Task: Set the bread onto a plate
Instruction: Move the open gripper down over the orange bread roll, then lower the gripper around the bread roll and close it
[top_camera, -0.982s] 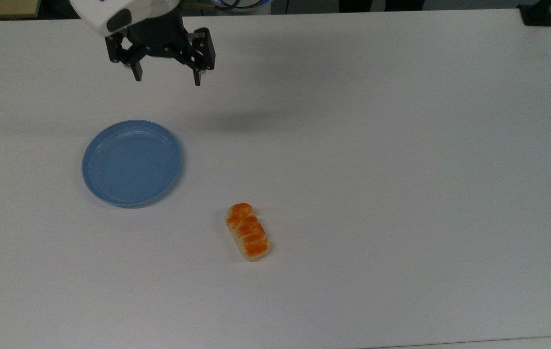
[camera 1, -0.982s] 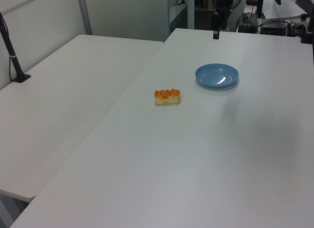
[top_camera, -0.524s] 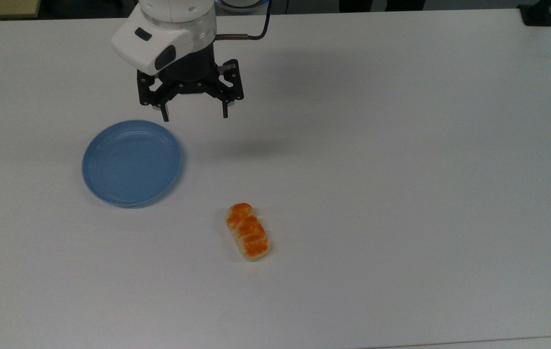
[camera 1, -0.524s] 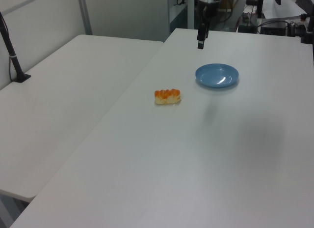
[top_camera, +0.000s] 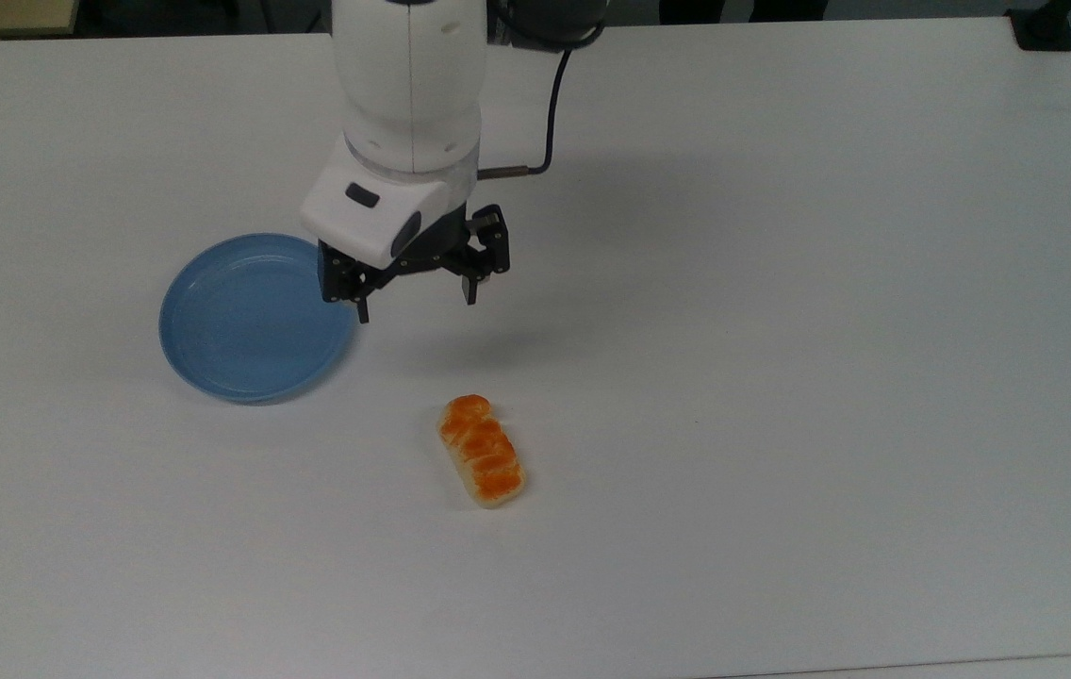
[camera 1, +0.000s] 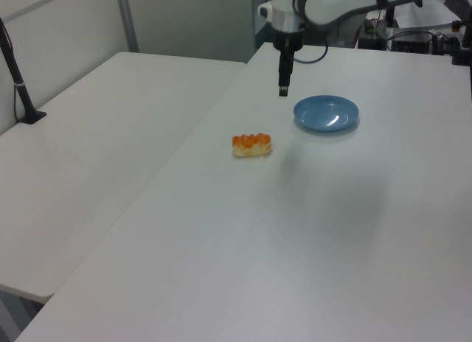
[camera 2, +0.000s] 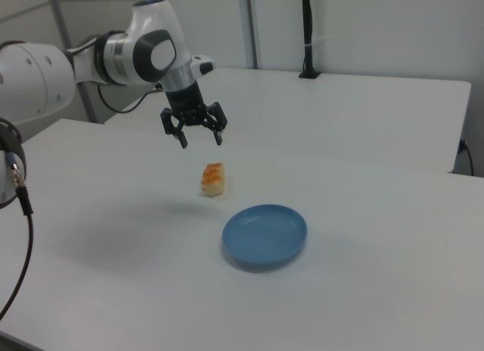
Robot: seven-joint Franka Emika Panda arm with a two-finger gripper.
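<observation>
The bread (top_camera: 483, 451) is a small orange-topped loaf with cream sides, lying on the white table; it also shows as the bread (camera 1: 252, 144) and the bread (camera 2: 213, 178). The empty light-blue plate (top_camera: 253, 321) lies to its upper left in the top view, also as the plate (camera 1: 327, 113) and the plate (camera 2: 265, 234). My gripper (top_camera: 417, 304) hangs open above the table with nothing between its fingers, just past the plate's right rim in the top view and short of the bread. It shows again as the gripper (camera 2: 200, 141) and the gripper (camera 1: 283, 89).
A second white table (camera 1: 103, 135) adjoins at the left view's left, with a black post (camera 1: 18, 84) on it. A black clamp (top_camera: 1045, 28) sits at the table's far right corner in the top view. A cable (top_camera: 550, 104) trails from the arm.
The arm has come down and across from the table's far edge toward the bread, passing the plate's far rim. The fingers stay open. Bread and plate have not moved.
</observation>
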